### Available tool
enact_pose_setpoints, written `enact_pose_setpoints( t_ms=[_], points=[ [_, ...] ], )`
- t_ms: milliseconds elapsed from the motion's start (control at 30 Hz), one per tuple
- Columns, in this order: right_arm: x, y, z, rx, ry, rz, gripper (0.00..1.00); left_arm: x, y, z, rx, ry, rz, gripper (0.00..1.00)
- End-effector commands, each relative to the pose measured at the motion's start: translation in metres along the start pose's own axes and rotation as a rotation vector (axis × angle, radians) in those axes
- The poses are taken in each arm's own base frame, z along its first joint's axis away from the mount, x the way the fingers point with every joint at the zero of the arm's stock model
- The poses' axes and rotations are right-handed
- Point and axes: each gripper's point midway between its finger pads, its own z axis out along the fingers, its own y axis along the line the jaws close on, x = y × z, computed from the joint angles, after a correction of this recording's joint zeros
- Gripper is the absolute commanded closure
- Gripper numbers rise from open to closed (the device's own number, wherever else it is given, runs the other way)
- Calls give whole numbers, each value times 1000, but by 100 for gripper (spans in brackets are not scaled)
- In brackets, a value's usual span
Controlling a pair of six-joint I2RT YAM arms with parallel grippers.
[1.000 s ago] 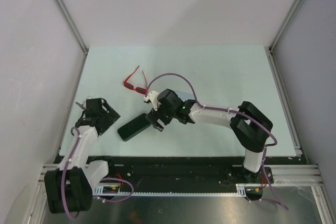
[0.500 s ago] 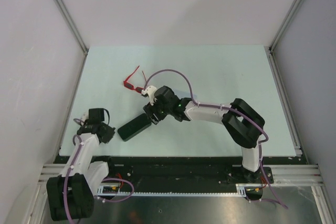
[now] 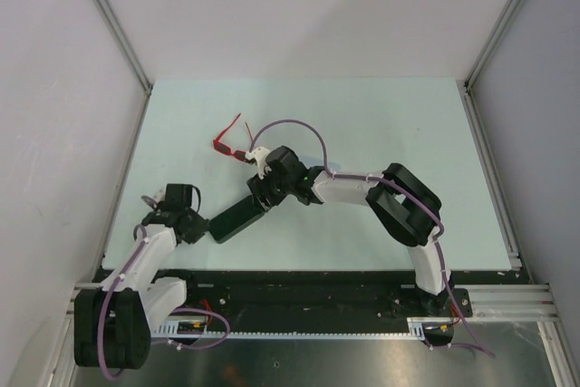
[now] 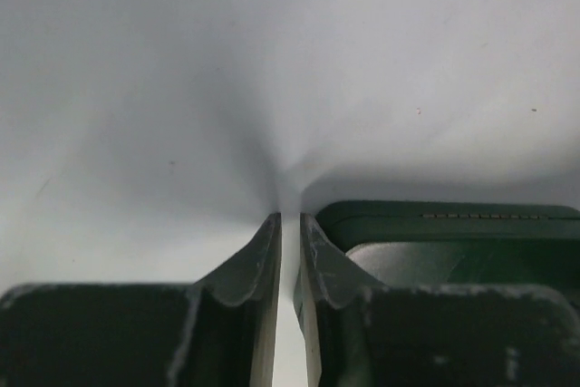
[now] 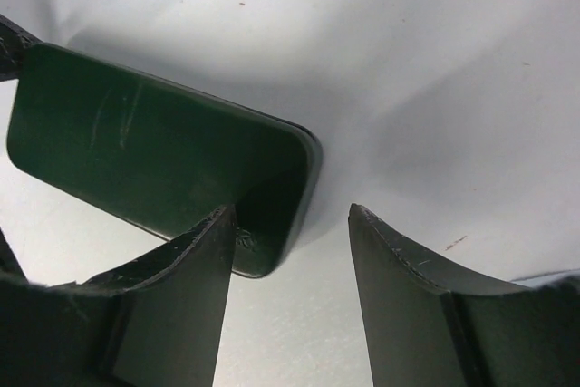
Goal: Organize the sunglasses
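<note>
Left gripper, now closed on nothing, has swung in beside the lower-left end of the black case, while the right gripper, narrowed but open, straddles its upper-right end, suggesting case-opening comes first; the sunglasses lie untouched above, left of centre.

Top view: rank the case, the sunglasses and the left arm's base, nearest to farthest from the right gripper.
1. The case, right at the right gripper.
2. The sunglasses, just behind it.
3. The left arm's base, near-left corner.
</note>
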Motion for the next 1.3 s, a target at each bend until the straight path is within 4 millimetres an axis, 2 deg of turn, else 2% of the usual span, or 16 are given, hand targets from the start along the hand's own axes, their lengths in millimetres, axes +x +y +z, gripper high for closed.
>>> enact_pose_setpoints(
  t_ms=[0, 133, 267, 300, 367, 433, 533, 700, 800, 967, 1000, 1033, 1100, 1167, 1233, 1267],
  points=[
    [-8, 23, 0, -117, -1, 0, 43, -3, -27, -9, 104, -4, 102, 81],
    [7, 35, -6, -161, 65, 14, 44, -9, -46, -12, 178, -16, 149, 79],
    [19, 32, -16, -108, 130, 55, 45, -16, -70, -15, 256, -17, 168, 77],
    [20, 28, -19, -85, 142, 86, 45, -17, -84, -17, 311, -10, 182, 76],
    [30, 30, -26, -75, 184, 122, 45, -16, -97, -14, 345, 14, 189, 74],
    [38, 41, -31, -86, 213, 109, 46, -19, -119, -18, 425, 23, 203, 73],
    [48, 46, -38, -13, 248, 36, 46, -20, -135, -13, 447, 37, 229, 72],
    [57, 33, -46, 82, 279, 28, 43, -29, -145, -2, 428, 21, 252, 66],
    [47, 19, -54, 176, 250, 28, 38, -40, -148, 2, 403, -16, 264, 61],
    [8, 20, -62, 179, 133, -18, 25, -53, -157, 6, 384, -29, 220, 61],
    [3, 14, -63, 205, 125, -54, 25, -55, -156, 7, 373, -34, 219, 61],
    [-10, 15, -64, 208, 103, -78, 21, -58, -158, 6, 369, -45, 213, 60],
    [-18, 12, -64, 220, 90, -156, 18, -64, -156, 4, 365, -61, 210, 53],
    [-30, 18, -63, 179, 66, -220, 8, -71, -157, -3, 378, -86, 216, 50],
    [-31, 15, -58, 165, 79, -291, 0, -79, -154, -6, 377, -102, 221, 44],
    [-35, 21, -55, 124, 76, -307, 0, -80, -152, -8, 375, -105, 225, 42]
  ],
)
